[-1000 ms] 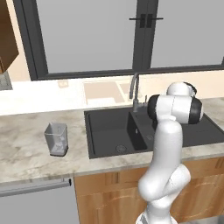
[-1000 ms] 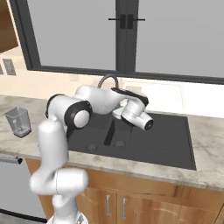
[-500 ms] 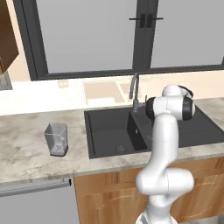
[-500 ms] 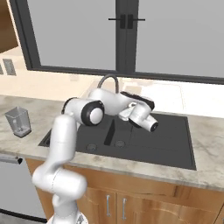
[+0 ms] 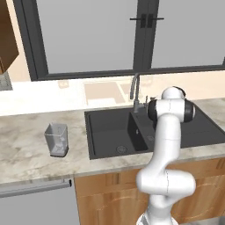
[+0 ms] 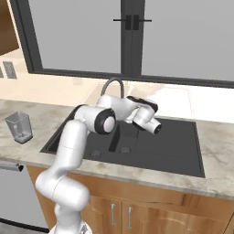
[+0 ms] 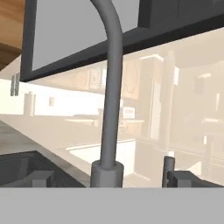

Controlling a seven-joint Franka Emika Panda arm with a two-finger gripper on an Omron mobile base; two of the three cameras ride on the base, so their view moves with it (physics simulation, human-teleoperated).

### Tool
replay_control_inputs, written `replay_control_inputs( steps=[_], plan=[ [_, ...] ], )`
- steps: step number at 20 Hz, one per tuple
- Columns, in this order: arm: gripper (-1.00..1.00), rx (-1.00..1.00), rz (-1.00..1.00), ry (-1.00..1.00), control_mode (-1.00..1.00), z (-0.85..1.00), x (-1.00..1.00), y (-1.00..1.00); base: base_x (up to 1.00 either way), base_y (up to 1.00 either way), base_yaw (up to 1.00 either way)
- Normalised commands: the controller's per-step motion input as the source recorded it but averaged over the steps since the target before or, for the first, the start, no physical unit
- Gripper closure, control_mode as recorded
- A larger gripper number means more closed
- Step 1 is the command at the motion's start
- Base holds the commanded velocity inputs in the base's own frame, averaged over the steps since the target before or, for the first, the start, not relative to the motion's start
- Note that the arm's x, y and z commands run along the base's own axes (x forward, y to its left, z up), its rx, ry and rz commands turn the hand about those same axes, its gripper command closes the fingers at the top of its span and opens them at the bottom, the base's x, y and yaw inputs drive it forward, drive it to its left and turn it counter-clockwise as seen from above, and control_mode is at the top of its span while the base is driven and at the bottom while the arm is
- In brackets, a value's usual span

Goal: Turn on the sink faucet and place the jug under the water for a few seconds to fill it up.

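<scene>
Looking over your arm from the left base view, you see the tall thin grey metal gooseneck faucet (image 5: 135, 91) rising at the back edge of the wide matte-black two-compartment sink (image 5: 110, 132), with the arm's elbow standing in front of the right compartment. From the right base view, your end effector (image 6: 147, 106) sits close to the faucet's base (image 6: 114, 89), above the rear rim of the sink (image 6: 173, 141), with the hand pointing toward the window.

In the hand view, your two dark fingertips (image 7: 186, 178) stand wide apart, one at each lower corner, and the faucet's upright pipe (image 7: 110, 105) rises between them, nearer the left one. A small dark upright stub, apparently the side lever (image 7: 169, 168), stands just beside the right fingertip; you cannot tell whether they touch. Nothing is held between the tips.

Your small translucent grey squarish jug (image 5: 57, 139) stands upright on the mottled stone worktop (image 5: 26, 154), well apart from the sink on its left side. In the right base view it appears at the far left (image 6: 18, 127).
</scene>
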Motion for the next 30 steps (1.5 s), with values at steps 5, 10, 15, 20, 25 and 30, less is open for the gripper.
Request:
replay_control_inputs(
  steps=[5, 10, 15, 20, 25, 30],
  plan=[
    [-1.00, 0.01, 0.00, 0.00, -1.00, 0.00, 0.52, -0.01, 0.00, 0.00, 0.00],
    [-1.00, 0.00, 0.00, 0.00, -1.00, -0.06, 0.52, 0.00, 0.00, 0.00, 0.00],
    [-1.00, 0.00, 0.00, 0.00, -1.00, -0.13, 0.39, -0.10, 0.00, 0.00, 0.00],
    [-1.00, 0.00, 0.00, 0.00, -1.00, -0.24, 0.26, -0.17, 0.00, 0.00, 0.00],
    [-1.00, 0.00, 0.00, 0.02, -1.00, -0.33, 0.30, -0.04, 0.00, 0.00, 0.00],
    [-1.00, 0.00, 0.00, 0.04, -1.00, -0.29, 0.42, 0.23, 0.00, 0.00, 0.00]
  ],
)
